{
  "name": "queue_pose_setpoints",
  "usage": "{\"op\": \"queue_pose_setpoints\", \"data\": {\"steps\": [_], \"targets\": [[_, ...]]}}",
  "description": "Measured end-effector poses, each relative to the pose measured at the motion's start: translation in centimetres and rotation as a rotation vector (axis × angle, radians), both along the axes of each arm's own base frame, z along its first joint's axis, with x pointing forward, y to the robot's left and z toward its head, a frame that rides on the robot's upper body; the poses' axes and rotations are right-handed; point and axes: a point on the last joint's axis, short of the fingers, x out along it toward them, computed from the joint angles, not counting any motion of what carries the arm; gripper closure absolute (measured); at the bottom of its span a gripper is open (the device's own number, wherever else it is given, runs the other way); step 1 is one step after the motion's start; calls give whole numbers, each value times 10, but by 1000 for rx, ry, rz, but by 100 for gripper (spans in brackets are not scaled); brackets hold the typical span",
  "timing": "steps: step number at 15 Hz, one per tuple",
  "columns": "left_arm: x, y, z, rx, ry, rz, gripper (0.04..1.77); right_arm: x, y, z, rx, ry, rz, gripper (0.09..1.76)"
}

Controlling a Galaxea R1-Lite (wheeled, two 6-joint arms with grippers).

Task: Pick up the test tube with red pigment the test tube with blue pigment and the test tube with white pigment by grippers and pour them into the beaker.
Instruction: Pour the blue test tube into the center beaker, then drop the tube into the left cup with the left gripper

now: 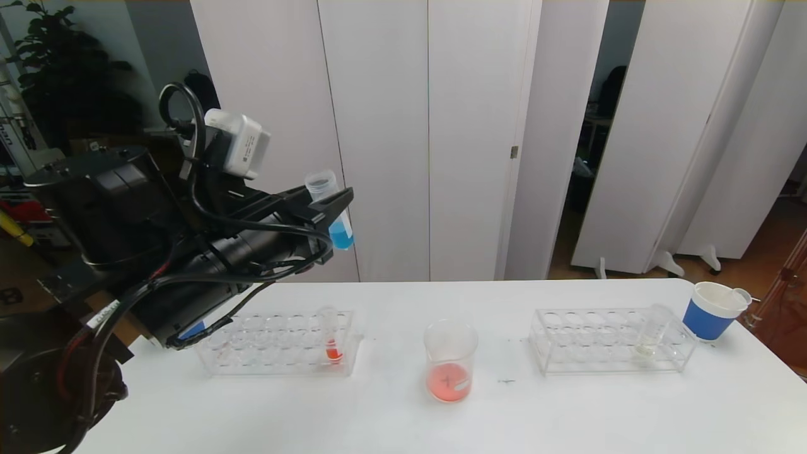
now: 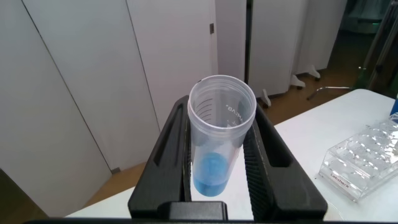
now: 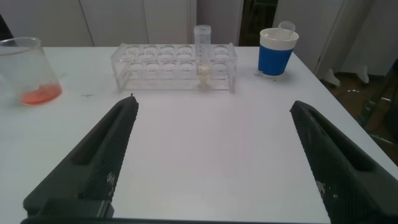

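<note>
High above the table's left end, my left gripper (image 1: 337, 205) is shut on the test tube with blue pigment (image 1: 340, 234), which it holds upright and well to the left of the beaker. In the left wrist view the tube (image 2: 217, 143) sits between the black fingers (image 2: 171, 143) of that gripper (image 2: 221, 112). The beaker (image 1: 449, 359) stands at the table's middle with orange-red liquid in it. A tube with a little red liquid (image 1: 331, 343) stands in the left rack. The test tube with white pigment (image 1: 652, 334) stands in the right rack. My right gripper (image 3: 214, 102) is open low over bare table, short of that tube (image 3: 203, 50).
Two clear racks stand on the white table, the left rack (image 1: 277, 343) and the right rack (image 1: 605, 340). A blue-and-white paper cup (image 1: 715, 310) stands at the far right near the table's corner. White folding panels rise behind the table.
</note>
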Motion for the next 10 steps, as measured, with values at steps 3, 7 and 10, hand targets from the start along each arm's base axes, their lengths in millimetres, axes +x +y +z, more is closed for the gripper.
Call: {"op": "queue_pose_setpoints", "data": {"steps": [3,7,10], "targets": [[9,-6,-13,38,-25,-18,124,0,0,0,0,0,0,10],[18,-12,-30,120,-51,-61,124,0,0,0,0,0,0,10],[22,-18,-44,215,-111,-127,124,0,0,0,0,0,0,10]]}}
